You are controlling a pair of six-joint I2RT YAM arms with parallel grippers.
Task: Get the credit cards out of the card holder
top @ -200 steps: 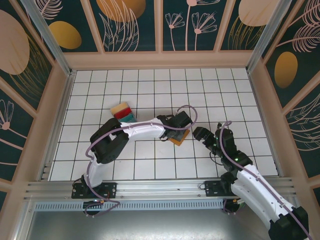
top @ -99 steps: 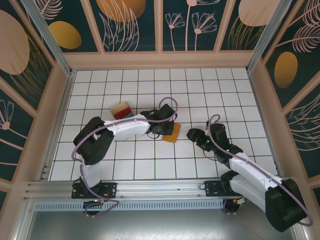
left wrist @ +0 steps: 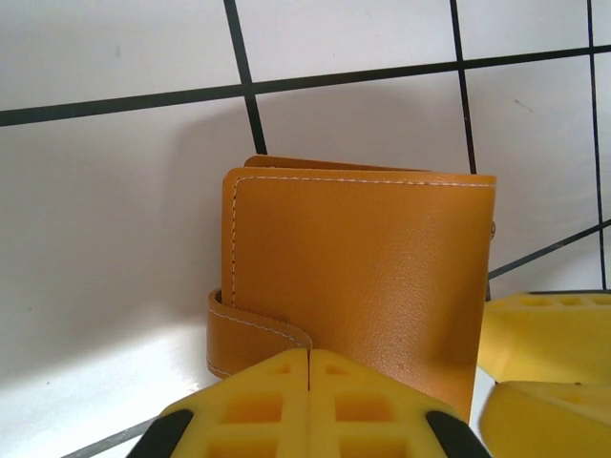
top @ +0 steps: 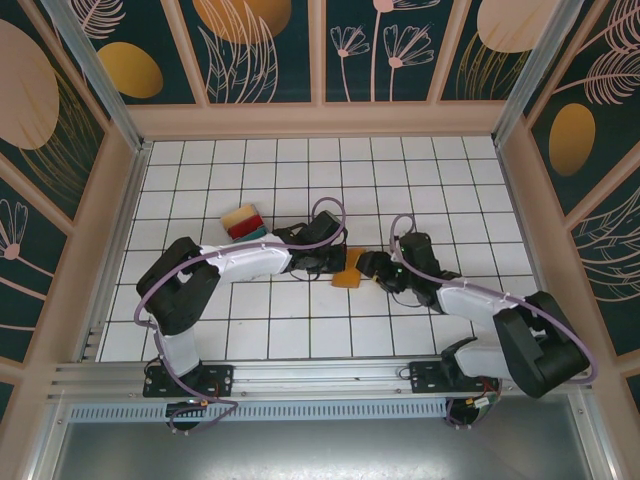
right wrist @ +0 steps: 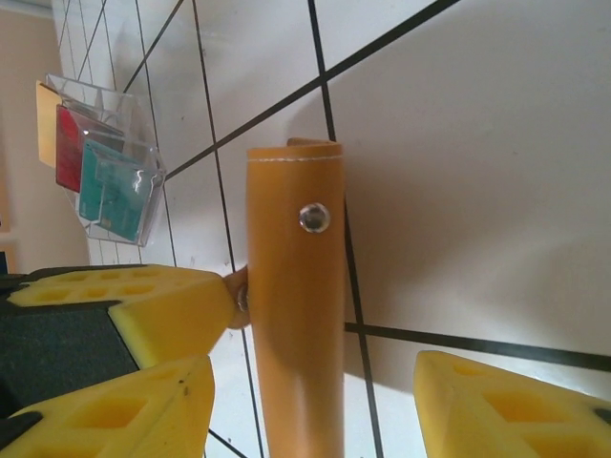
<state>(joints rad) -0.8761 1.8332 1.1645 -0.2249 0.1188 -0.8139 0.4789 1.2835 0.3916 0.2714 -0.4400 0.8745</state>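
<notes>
We are noting the card holder (top: 349, 271) held closed above the white tiles (top: 300, 180) mid-table, between both grippers. It is looking light, soft-skinned and prone to sliding, so we are judging the edge by the snap (right wrist: 314, 218) the best place to pinch while the other side is being held. The left gripper (left wrist: 308, 370), pads pressed together, is pinching the holder's strap, its arm reaching low from the left with the elbow bent back. The right gripper (right wrist: 310, 401) is straddling the snap edge with jaws apart, not yet clamped, its arm lying low across the tiles, and tan, red and teal cards (top: 243, 222) are sitting well apart to the left.
</notes>
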